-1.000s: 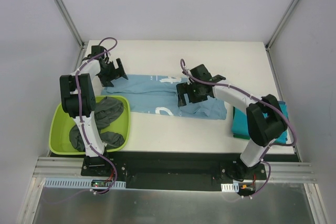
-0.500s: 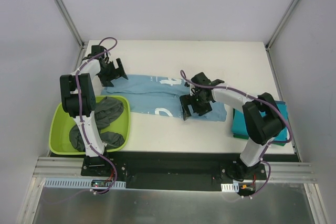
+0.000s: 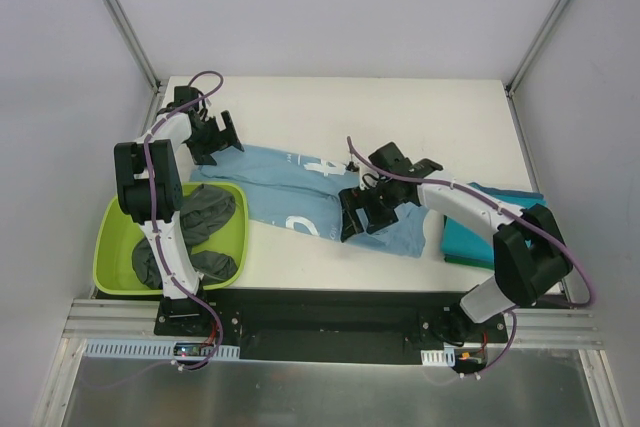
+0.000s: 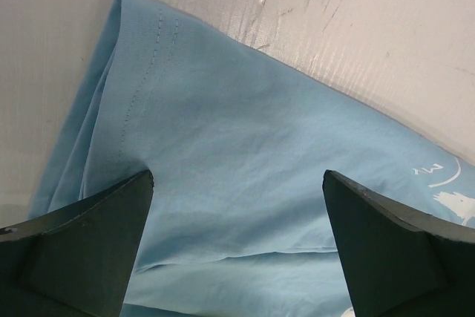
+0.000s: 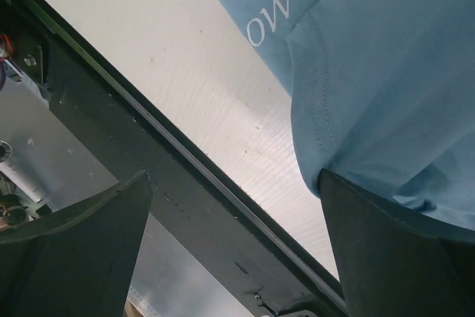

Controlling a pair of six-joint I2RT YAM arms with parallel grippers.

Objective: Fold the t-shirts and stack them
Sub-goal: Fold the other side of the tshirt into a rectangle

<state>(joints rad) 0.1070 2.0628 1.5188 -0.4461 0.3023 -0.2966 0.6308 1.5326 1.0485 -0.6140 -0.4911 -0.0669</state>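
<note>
The table is white, flat and rectangular, with small scuff marks visible in the left wrist view. Three items lie directly on it.

1. A blue shirt lies spread across the middle, running from left to right and slanting slightly toward the near edge.
2. A teal shirt lies at the right edge, just beside the blue shirt's right end.
3. A tub sits at the near left corner, its far rim next to the blue shirt's left end.

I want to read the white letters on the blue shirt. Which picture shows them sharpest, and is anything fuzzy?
Right wrist view: the letters on the light blue shirt look big and sharp, the right pincer's fingers soft-edged. Left wrist view: marks cut off at the edge. Top view: evenly lit, letters tiny.
</note>
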